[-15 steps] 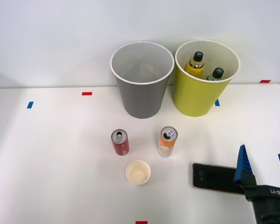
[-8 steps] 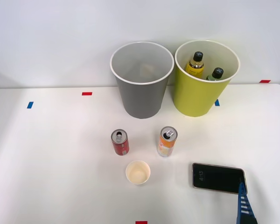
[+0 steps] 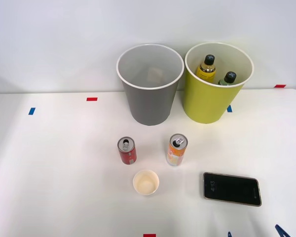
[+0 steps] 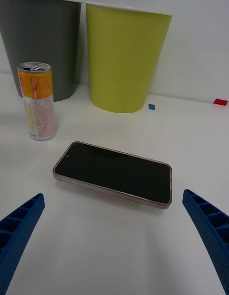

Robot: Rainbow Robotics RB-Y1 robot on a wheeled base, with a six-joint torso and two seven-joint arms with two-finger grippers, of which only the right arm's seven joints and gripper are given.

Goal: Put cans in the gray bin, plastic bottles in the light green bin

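Right gripper [image 4: 114,237] spread wide and empty just short of a phone [image 3: 232,188], on its near side. Both cans [image 3: 127,150] stand on the worktop [image 3: 49,168], six o'clock from the gray bin [image 3: 150,84]; both bottles [image 3: 206,68] sit inside the light green bin [image 3: 212,101].

Upper centre of the front view: a gray bin [image 3: 149,94] with white rim and inside; to its right a yellow-green bin [image 3: 212,94], also white-rimmed, holding a yellow-labelled bottle [image 3: 206,68] with black cap and a green bottle [image 3: 228,79] with dark cap. Centre: a red can [image 3: 127,151] and an orange-and-white can [image 3: 176,150], both silver-topped. Below them, a cream cup [image 3: 146,182]; lower right, a black phone [image 3: 232,188]. The table [image 3: 49,168] is white with red and blue tape marks. The gripper [image 4: 114,247] has blue ribbed fingers.
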